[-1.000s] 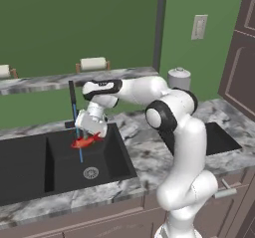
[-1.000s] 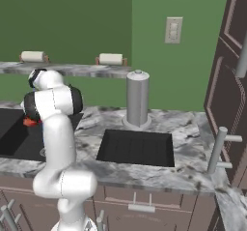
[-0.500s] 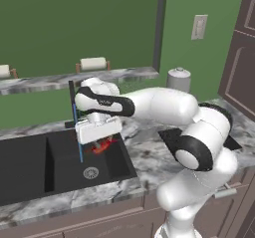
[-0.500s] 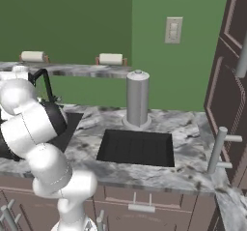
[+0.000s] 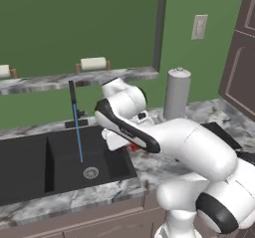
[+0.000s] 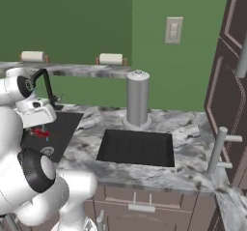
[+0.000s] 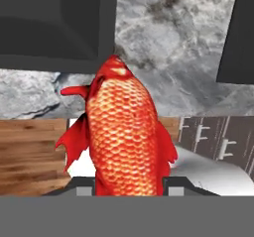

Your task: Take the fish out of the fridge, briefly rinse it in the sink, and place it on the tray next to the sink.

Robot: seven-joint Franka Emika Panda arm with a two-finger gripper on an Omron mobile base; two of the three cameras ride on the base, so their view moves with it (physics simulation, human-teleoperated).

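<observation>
The fingers (image 7: 127, 189) grip the fish (image 7: 124, 137) lengthwise along the hand, its free end pointing away toward the marbled surface (image 7: 173, 47) beside the sink (image 5: 60, 157)

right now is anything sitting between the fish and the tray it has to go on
Nothing visible blocks it. The pincer holds the fish at the sink's right edge. Between it and the tray lies only bare marble counter. The grey canister stands behind the tray, off the direct path.
</observation>
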